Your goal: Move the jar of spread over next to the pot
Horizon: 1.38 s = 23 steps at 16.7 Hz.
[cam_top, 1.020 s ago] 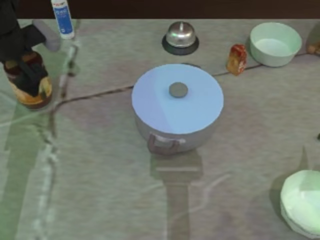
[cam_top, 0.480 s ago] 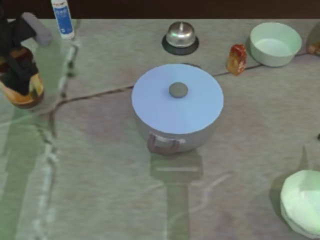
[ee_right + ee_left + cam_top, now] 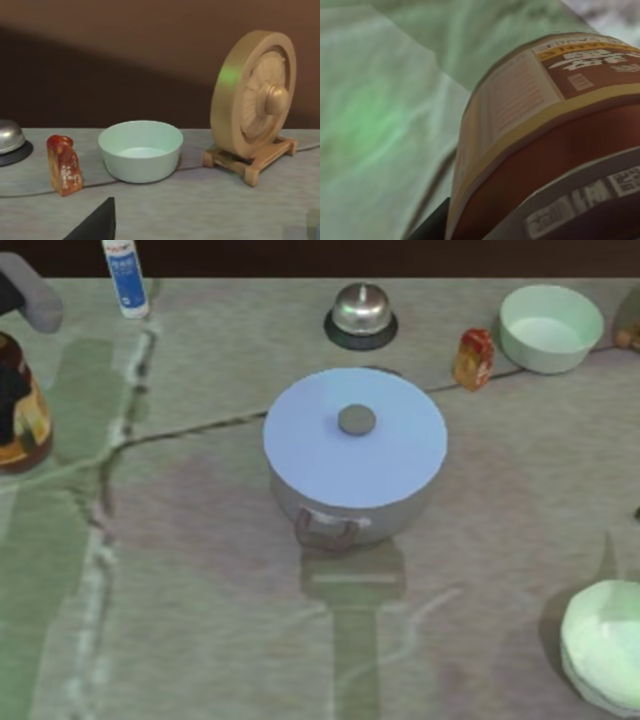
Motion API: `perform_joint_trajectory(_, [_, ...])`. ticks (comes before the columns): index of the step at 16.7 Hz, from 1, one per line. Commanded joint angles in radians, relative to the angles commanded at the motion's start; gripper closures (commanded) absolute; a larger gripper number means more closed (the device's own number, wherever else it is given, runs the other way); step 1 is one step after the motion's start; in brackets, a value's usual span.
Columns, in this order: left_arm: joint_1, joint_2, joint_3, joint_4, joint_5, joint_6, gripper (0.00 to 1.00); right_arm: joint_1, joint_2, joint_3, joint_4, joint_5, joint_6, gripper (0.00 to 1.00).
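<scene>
The jar of spread (image 3: pixel 25 435), with an orange-yellow label and dark contents, is at the far left edge of the top view, partly cut off. My left gripper (image 3: pixel 10 390) is shut on it from above, its black fingers (image 3: pixel 427 225) against the glass. In the left wrist view the jar (image 3: pixel 530 140) fills most of the picture, above the table. The large grey pot (image 3: pixel 330 515) with a pale blue lid (image 3: pixel 320 455) stands mid-table, well to the right of the jar. My right arm is parked over the table's right side.
Along the back stand a white-and-blue tube (image 3: pixel 125 278), a silver bell (image 3: pixel 360 310), a red-orange carved stone (image 3: pixel 473 358) and a pale green bowl (image 3: pixel 550 328). A pale green round thing (image 3: pixel 605 645) sits front right. A wooden wheel (image 3: pixel 255 100) stands beside the bowl.
The jar, held by my left gripper, has shifted toward the top view's left edge and looks larger, so it has risen off the table. The pot has not moved.
</scene>
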Motion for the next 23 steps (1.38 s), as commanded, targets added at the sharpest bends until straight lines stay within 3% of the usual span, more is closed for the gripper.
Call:
perform_joint_trajectory(5, [-0.010,0.007,0.004,0.002,0.000,-0.011,1.00,0.000,0.000,0.000,0.000,0.000,0.000,0.00])
perform_joint_trajectory(8, [-0.039,0.033,0.010,0.004,0.000,-0.105,1.00,0.000,0.000,0.000,0.000,0.000,0.000,0.00])
perform_joint_trajectory(11, [-0.086,0.069,0.026,0.016,-0.001,-0.292,1.00,0.000,0.000,0.000,0.000,0.000,0.000,0.00])
perform_joint_trajectory(19, [-0.248,0.151,0.078,0.091,-0.005,-0.974,1.00,0.000,0.000,0.000,0.000,0.000,0.000,0.00])
perform_joint_trajectory(23, [-0.305,0.181,0.080,0.114,-0.005,-1.171,1.00,0.000,0.000,0.000,0.000,0.000,0.000,0.00])
